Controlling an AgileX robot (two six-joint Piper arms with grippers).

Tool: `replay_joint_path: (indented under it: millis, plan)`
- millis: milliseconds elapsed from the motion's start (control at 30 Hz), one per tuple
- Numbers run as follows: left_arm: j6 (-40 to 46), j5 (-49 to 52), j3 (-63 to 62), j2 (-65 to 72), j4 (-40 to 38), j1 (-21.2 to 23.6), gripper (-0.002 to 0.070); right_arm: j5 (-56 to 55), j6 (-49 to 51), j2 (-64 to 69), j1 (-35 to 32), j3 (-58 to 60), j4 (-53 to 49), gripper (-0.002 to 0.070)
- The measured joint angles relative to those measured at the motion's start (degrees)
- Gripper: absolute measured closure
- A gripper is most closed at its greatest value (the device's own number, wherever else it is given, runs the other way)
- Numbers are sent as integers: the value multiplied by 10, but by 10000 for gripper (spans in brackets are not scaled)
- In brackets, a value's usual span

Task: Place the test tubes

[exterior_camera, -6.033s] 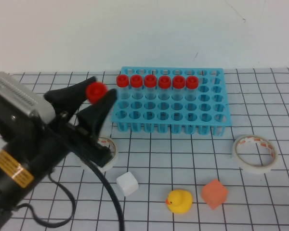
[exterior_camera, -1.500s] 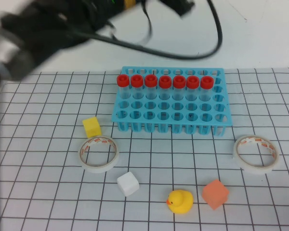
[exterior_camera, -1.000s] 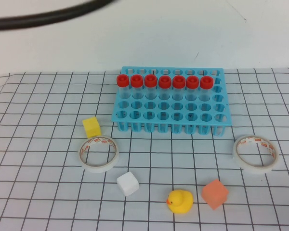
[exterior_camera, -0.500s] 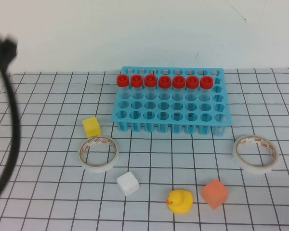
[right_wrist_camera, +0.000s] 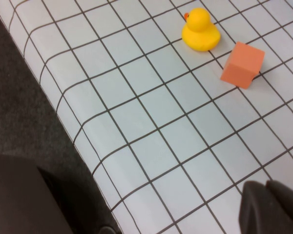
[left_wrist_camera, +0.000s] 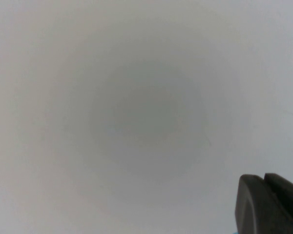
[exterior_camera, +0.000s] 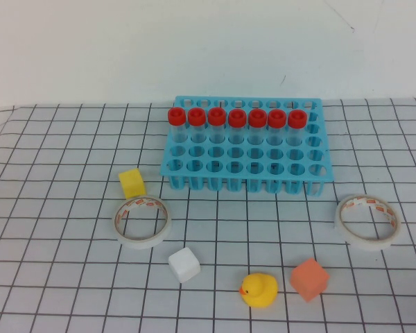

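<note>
Seeing seven red-capped test tubes (exterior_camera: 237,119) standing upright, side by side, in a single line toward the far side of the blue test tube rack (exterior_camera: 194,166), running from its left end almost to its right end. Seeing the rack sitting on the gridded worktop (exterior_camera: 55,173) near the far white wall, with its nearer rows of holes showing open.

Finding, in front of the rack's left end, a yellow cube (exterior_camera: 132,183) just beside the left tape roll (exterior_camera: 143,242), lying flat. Finding the right tape roll (exterior_camera: 367,243) lying flat off the rack's right front corner, well apart from the other roll. Finding, nearer the robot, a white cube (exterior_camera: 184,265), a yellow rubber duck (exterior_camera: 258,290) and an orange cube (exterior_camera: 309,279), the duck sitting between the two cubes and closer to the orange one, none touching.

Catching neither arm in the high view. Showing the left gripper (left_wrist_camera: 264,195) only at the corner of its own wrist view, facing a plain pale surface, jaws pressing together and gripping nothing. Showing the right gripper (right_wrist_camera: 267,200) likewise at the corner of its wrist view, hanging over the worktop's near edge, looking down on the duck and the orange cube, well apart from both, jaws pressing together, gripping nothing, touching nothing.
</note>
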Motion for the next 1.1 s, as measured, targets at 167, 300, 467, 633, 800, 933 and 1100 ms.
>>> replay_joint_path:
  millis: [167, 300, 467, 633, 800, 933, 1100]
  plan:
    - [0, 4, 11, -36, 0, 0, 675, 0, 0, 0, 0, 0, 0, 678]
    - [0, 4, 13, -37, 0, 0, 675, 0, 0, 0, 0, 0, 0, 678]
    - [0, 4, 17, -37, 0, 0, 675, 0, 0, 0, 0, 0, 0, 678]
    - [0, 4, 20, -48, 0, 0, 675, 0, 0, 0, 0, 0, 0, 678]
    - [0, 4, 27, -89, 0, 1, 675, 0, 0, 0, 0, 0, 0, 678]
    - [0, 4, 37, -134, 0, 25, 675, 0, 0, 0, 0, 0, 0, 678]
    - [-5, 5, 57, -163, 0, 87, 675, 0, 0, 0, 0, 0, 0, 678]
